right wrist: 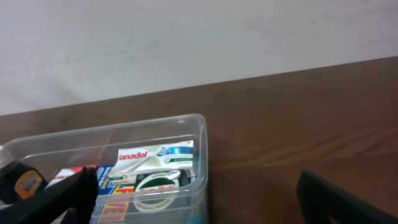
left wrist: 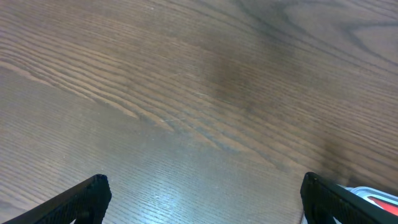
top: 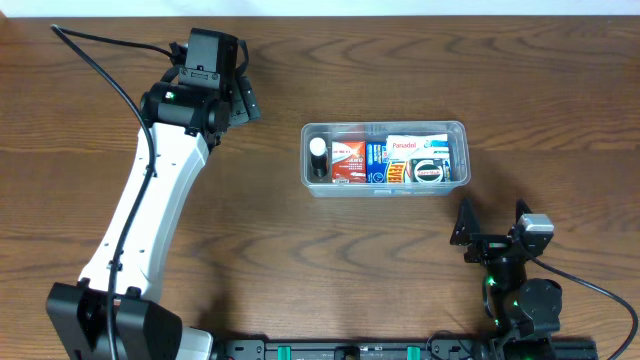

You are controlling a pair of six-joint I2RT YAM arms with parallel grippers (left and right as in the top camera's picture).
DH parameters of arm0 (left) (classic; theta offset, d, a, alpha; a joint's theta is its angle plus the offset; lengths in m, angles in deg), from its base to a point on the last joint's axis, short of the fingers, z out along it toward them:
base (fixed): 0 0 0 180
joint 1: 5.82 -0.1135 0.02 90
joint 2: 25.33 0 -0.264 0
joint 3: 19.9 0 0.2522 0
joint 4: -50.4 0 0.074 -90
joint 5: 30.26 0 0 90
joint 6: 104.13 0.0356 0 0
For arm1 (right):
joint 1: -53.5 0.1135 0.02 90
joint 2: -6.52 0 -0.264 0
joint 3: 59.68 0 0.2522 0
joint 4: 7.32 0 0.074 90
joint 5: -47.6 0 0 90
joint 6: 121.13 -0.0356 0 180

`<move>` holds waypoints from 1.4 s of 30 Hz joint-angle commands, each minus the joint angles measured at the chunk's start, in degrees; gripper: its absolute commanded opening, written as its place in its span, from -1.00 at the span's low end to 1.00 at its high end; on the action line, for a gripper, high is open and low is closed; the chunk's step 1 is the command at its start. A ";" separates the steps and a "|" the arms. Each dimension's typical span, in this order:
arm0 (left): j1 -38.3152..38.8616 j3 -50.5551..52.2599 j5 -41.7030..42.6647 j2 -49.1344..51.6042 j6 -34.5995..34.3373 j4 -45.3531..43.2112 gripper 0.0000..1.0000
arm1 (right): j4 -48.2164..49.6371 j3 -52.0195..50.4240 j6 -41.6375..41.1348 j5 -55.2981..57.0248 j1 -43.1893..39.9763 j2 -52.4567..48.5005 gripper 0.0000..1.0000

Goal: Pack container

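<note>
Container (top: pixel 385 158) filled | left hand (top: pixel 243 95) 10 o'clock, right hand (top: pixel 493 222) 5 o'clock: both spread, empty, clear | packing judged done

Brown wood-grain table (top: pixel 400 270) fills the overhead view. White wall (right wrist: pixel 186 43) stands behind its far edge, right wrist view.

A white box (right wrist: pixel 157 157) lying inside the container (right wrist: pixel 124 129) is showing the brand name "Panadol" in red letters, and the word is reading clearly in both the overhead and the right wrist views. Just below it, a box with a round logo (right wrist: pixel 155 188) is carrying red lettering that is looking like "Zam-Buk", though blurred. Print on the red pack (top: pixel 349 160) is coming out too small to read.
</note>
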 commanded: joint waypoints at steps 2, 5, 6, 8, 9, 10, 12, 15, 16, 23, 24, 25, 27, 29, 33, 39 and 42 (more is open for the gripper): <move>-0.20 -1.11 -0.72 -0.81 0.74 0.20 0.96 | -0.26 -0.13 0.46 -0.42 -0.70 0.42 0.98; -0.20 -1.11 -0.72 -0.81 0.74 0.20 0.96 | -0.26 -0.13 0.46 -0.39 -0.70 0.42 0.98; -0.20 -1.11 -0.72 -0.81 0.76 0.20 0.96 | -0.26 -0.13 0.46 -0.42 -0.70 0.42 0.99; -0.20 -1.11 -0.72 -0.81 0.76 0.20 0.96 | -0.26 -0.13 0.46 -0.42 -0.70 0.42 0.98; -0.20 -1.11 -0.72 -0.81 0.74 0.20 0.96 | -0.26 -0.13 0.46 -0.39 -0.70 0.42 0.98; -0.20 -1.11 -0.72 -0.81 0.74 0.20 0.96 | -0.26 -0.13 0.46 -0.39 -0.70 0.42 0.99; -0.20 -1.11 -0.72 -0.81 0.74 0.20 0.96 | -0.26 -0.13 0.46 -0.42 -0.70 0.42 0.98; -0.20 -1.11 -0.72 -0.81 0.76 0.20 0.96 | -0.26 -0.13 0.46 -0.42 -0.70 0.42 0.99; -0.20 -1.11 -0.72 -0.81 0.74 0.20 0.96 | -0.26 -0.13 0.46 -0.39 -0.70 0.42 0.99; -0.20 -0.98 -0.72 -0.90 0.74 0.20 0.96 | -0.26 -0.13 0.46 -0.39 -0.70 0.42 0.99; -0.26 -0.96 -0.72 -1.18 0.74 0.20 0.96 | -0.26 -0.13 0.46 -0.42 -0.70 0.42 0.99; -0.46 -0.81 -0.72 -1.86 0.74 0.17 0.96 | -0.26 -0.13 0.46 -0.39 -0.70 0.42 0.99; -0.46 -0.37 -0.72 -3.10 0.74 0.17 0.96 | -0.26 -0.13 0.46 -0.42 -0.70 0.42 0.98; -0.46 0.59 -0.74 -5.07 0.76 0.17 0.96 | -0.26 -0.13 0.46 -0.42 -0.70 0.42 0.99; -0.74 3.15 -2.08 -9.64 0.98 0.44 0.96 | -0.26 -0.13 0.46 -0.39 -0.70 0.42 0.98; -0.74 15.65 -2.08 -22.01 0.98 0.13 0.96 | -0.26 -0.13 0.46 -0.39 -0.70 0.42 0.99; -1.11 26.58 -2.08 -31.32 0.96 -2.38 0.96 | -0.26 -0.13 0.46 -0.42 -0.70 0.42 0.98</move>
